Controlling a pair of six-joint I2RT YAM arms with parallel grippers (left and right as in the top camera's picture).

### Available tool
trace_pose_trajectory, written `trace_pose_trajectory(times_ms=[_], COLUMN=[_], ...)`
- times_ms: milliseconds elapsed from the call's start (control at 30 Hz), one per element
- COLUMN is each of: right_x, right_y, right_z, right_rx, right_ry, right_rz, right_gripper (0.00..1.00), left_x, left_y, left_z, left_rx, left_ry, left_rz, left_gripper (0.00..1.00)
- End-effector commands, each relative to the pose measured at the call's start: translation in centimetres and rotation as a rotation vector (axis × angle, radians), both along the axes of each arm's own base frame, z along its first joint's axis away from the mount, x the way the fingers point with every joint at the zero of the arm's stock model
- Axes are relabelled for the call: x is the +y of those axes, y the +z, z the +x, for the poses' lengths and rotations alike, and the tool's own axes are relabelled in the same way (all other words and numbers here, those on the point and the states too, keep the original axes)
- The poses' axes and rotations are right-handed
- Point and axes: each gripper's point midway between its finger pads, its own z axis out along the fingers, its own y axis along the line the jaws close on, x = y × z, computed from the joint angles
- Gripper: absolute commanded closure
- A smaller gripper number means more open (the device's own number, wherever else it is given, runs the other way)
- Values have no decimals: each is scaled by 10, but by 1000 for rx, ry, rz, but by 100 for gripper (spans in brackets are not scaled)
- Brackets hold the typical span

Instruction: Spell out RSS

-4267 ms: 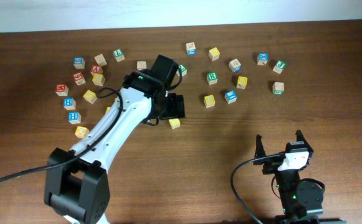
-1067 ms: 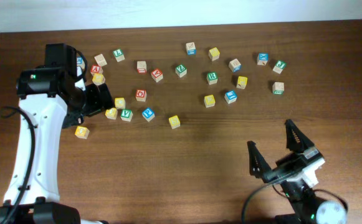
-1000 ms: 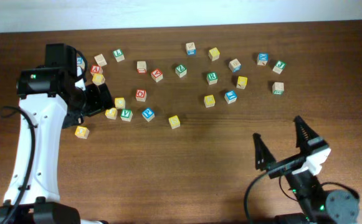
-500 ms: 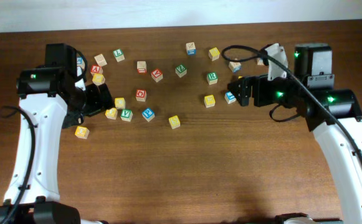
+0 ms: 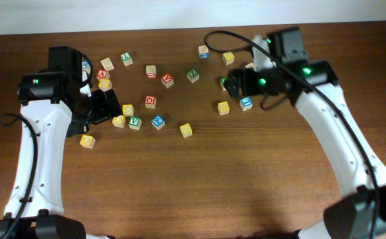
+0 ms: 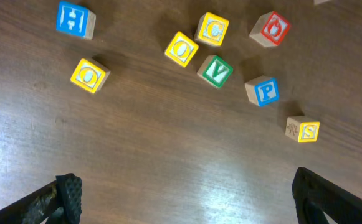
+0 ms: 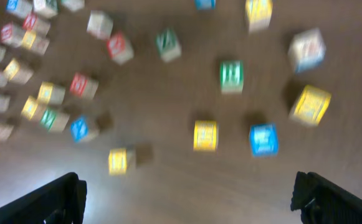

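Overhead: small wooden letter cubes [image 5: 150, 101] are scattered all over the dark wooden table [image 5: 199, 186]. Nothing's lined up into a word, so I'd say the spelling hasn't really started.
Right gripper [image 7: 190, 190]: jaws spread wide with nothing in them, hanging over the right-hand bunch.
Left gripper [image 6: 187, 193]: also wide open and empty, over the left bunch.
Green-faced wooden cube [image 7: 232, 74]: most likely the R, but the right wrist view is too blurry to read it. From above it's half hidden under the right gripper.
Yellow-faced wooden S cube [image 6: 303, 129]: readable from the left wrist, sitting a bit off on its own toward the middle of the table.
Second yellow cube [image 7: 205, 135]: near a blue-faced cube [image 7: 263, 139], below the green one. I can't read the letter, so calling it the other S is just my guess.
Risk: grabbing the wrong yellow. There's a yellow O cube [image 6: 90, 74], a yellow C cube [image 6: 212, 29] and more, and they all look alike from far off.
In the way: the blue-faced cube could get nudged during a pick next to it. The green V cube [image 6: 215, 70] is also an easy mix-up for the R.
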Motion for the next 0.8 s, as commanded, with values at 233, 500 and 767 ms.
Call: trace_pose_trajectory(times_ms=[233, 500, 767], right_x=[10, 18, 24], right_y=[-123, -191, -205], right_z=[143, 122, 101], right_rx=[-104, 52, 142], right_ry=[-91, -47, -2], right_rz=[-284, -329, -294], right_gripper=[6, 40, 50], left_x=[-1, -1, -1], left_y=[3, 3, 3], left_z=[1, 1, 1], left_rx=[-11, -11, -11], left_ry=[-8, -8, -8], left_rz=[-8, -8, -8], left_gripper=[1, 1, 1])
